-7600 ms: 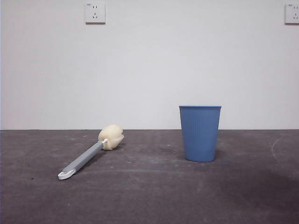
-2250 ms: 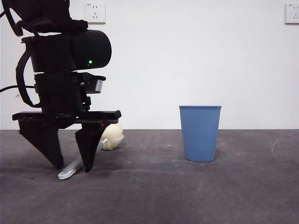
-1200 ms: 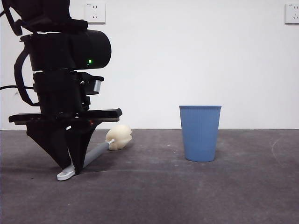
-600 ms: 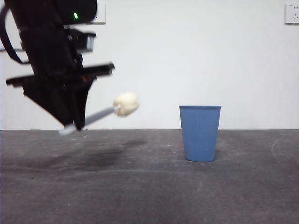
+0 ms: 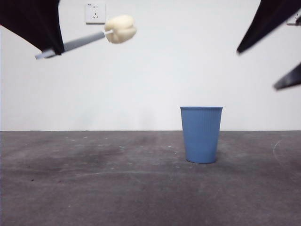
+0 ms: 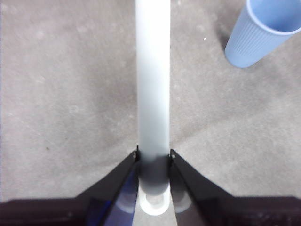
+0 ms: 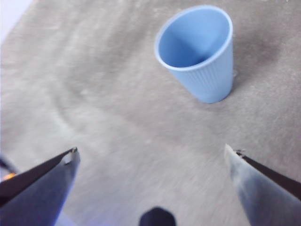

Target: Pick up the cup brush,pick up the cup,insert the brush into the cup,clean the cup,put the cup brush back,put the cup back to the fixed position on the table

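Note:
The cup brush (image 5: 89, 38) hangs high at the upper left of the front view, its cream sponge head (image 5: 120, 28) pointing right. My left gripper (image 5: 51, 49) is shut on its grey handle (image 6: 153, 94) near the white looped tip. The blue ribbed cup (image 5: 201, 134) stands upright on the table (image 5: 117, 188), right of centre, and is empty in the right wrist view (image 7: 200, 52). High at the upper right, my right gripper (image 5: 263, 68) is open wide above the cup, apart from it. The cup also shows in the left wrist view (image 6: 263, 33).
A white wall with two power sockets (image 5: 95, 12) closes off the far edge of the table. Faint scuffs and a curved light mark (image 5: 277, 150) show on the dark surface near the right edge.
My left gripper has lifted the cup brush from just above the table to the top left of the front view. The right gripper has come into view at the upper right. The cup has not moved.

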